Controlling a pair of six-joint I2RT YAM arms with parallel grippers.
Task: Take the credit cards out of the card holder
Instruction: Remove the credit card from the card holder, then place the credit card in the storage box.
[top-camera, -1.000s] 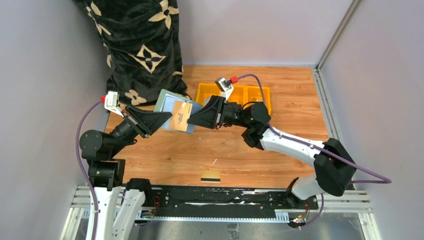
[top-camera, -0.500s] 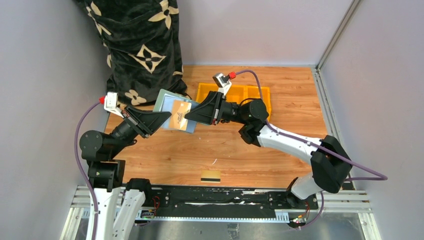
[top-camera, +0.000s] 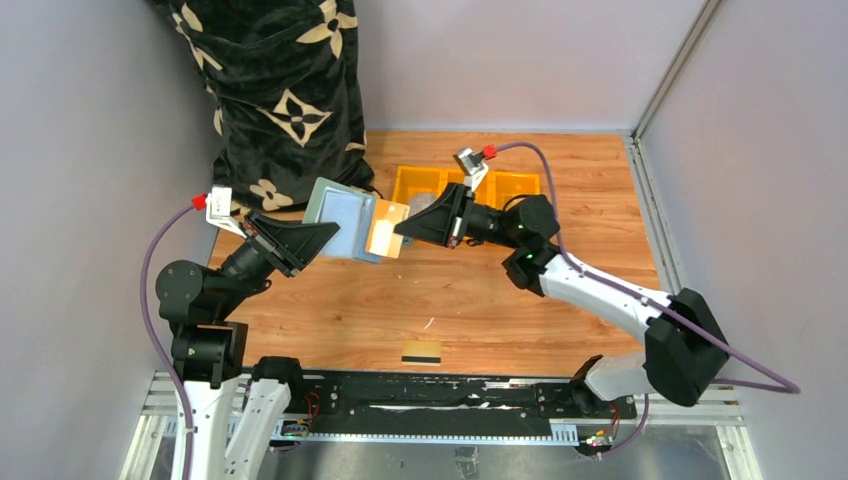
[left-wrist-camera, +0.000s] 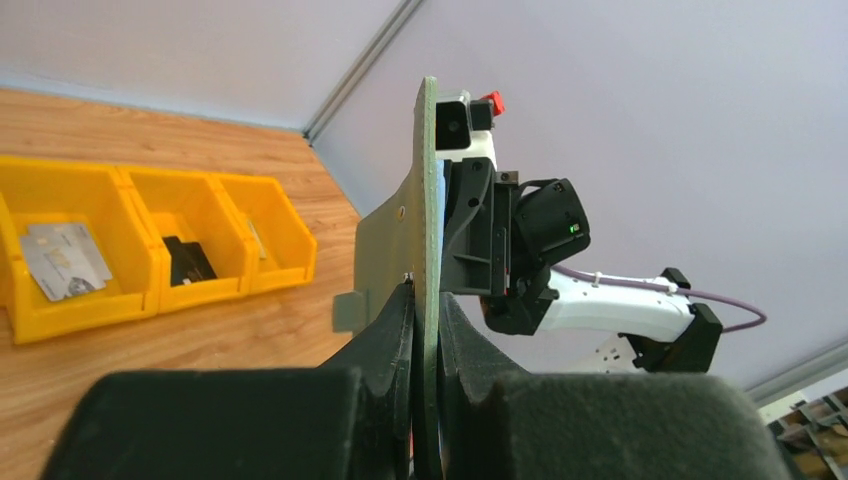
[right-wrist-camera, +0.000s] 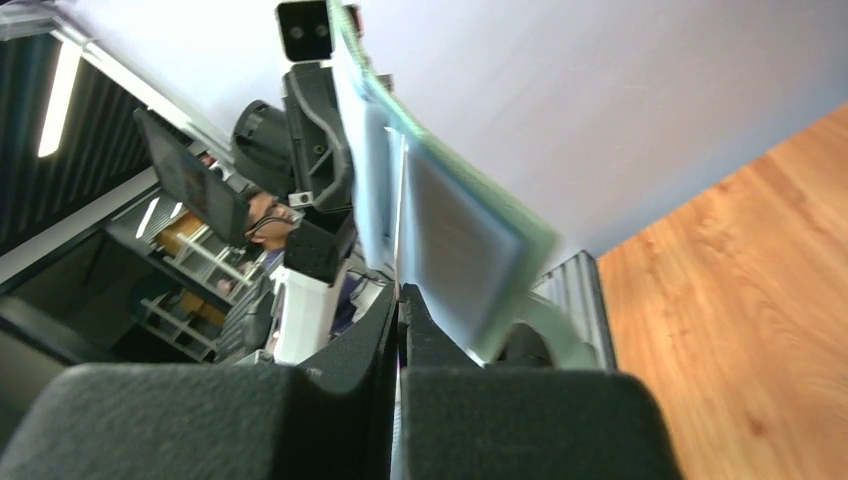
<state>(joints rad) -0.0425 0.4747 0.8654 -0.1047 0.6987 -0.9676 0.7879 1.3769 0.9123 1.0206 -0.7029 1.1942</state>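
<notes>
My left gripper (top-camera: 322, 233) is shut on the left edge of the open sage-green card holder (top-camera: 343, 218) and holds it above the table, pale blue inside facing up. In the left wrist view the holder (left-wrist-camera: 428, 190) stands edge-on between my closed jaws (left-wrist-camera: 425, 305). My right gripper (top-camera: 402, 229) is shut on the orange-tan credit card (top-camera: 385, 230), which sticks out past the holder's right edge. In the right wrist view the jaws (right-wrist-camera: 400, 300) are closed with the holder (right-wrist-camera: 450, 235) just ahead. A yellow-gold card with a black stripe (top-camera: 421, 352) lies on the table near the front.
A yellow three-part bin (top-camera: 505, 186) stands behind the right gripper, and shows in the left wrist view (left-wrist-camera: 140, 240) holding small items. A black flower-patterned bag (top-camera: 285, 90) fills the back left corner. Grey walls enclose the wooden table (top-camera: 600, 210).
My right gripper has drawn back to the right with the orange-tan card, sliding it out over the holder's right edge. The left gripper holds the holder nearly still.
</notes>
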